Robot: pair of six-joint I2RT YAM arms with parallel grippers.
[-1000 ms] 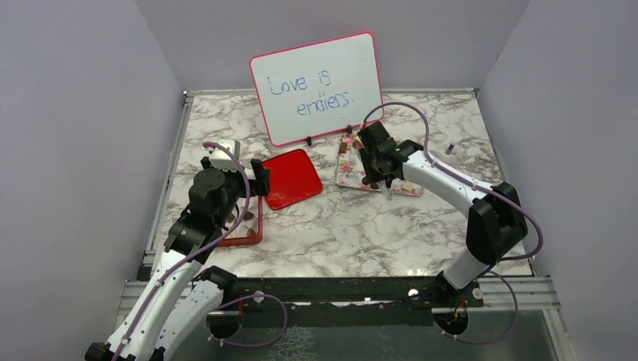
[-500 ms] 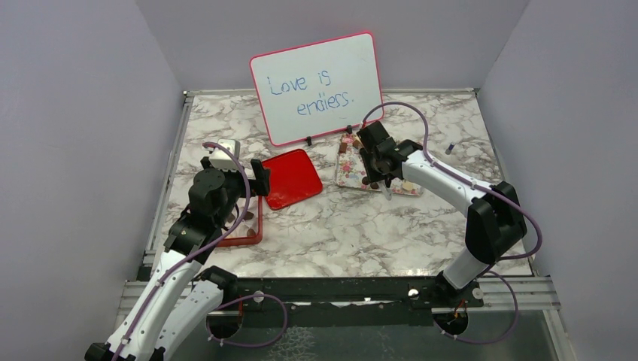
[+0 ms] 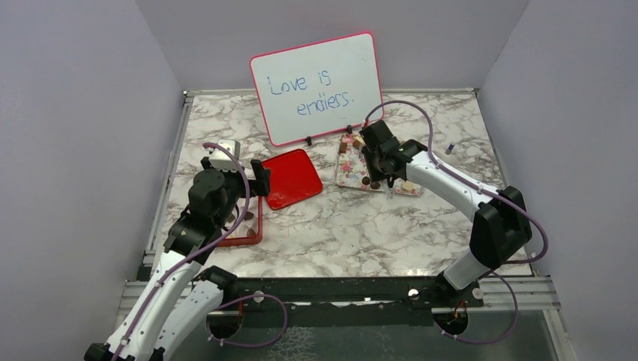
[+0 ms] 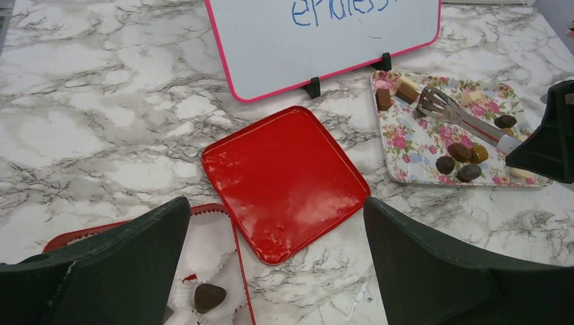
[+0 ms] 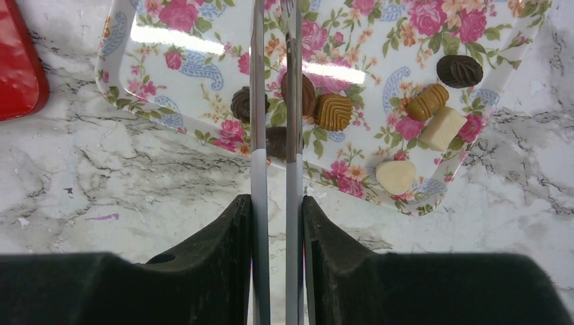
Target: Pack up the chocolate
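Note:
Several chocolate pieces [image 5: 334,112], dark, caramel and cream, lie on the flower-patterned tray [image 5: 203,40]. My right gripper [image 5: 276,203] is shut on metal tongs [image 5: 257,101], whose arms reach out low over the tray's pieces. In the left wrist view the tongs' head [image 4: 436,103] is over the tray's far part, with nothing in it. My left gripper [image 4: 276,206] is open and empty above the red box [image 4: 233,233]. The box has white paper cups and a few dark chocolates [image 4: 206,296] in it. In the top view the right gripper [image 3: 376,169] is over the tray [image 3: 347,174].
A glossy red lid [image 3: 292,177] lies flat between the red box [image 3: 248,229] and the tray. A whiteboard [image 3: 316,86] on a stand is at the back, just behind the tray. The marble table has grey walls on three sides.
My right gripper, with the tongs, has risen slightly over the tray. The left arm has not moved.

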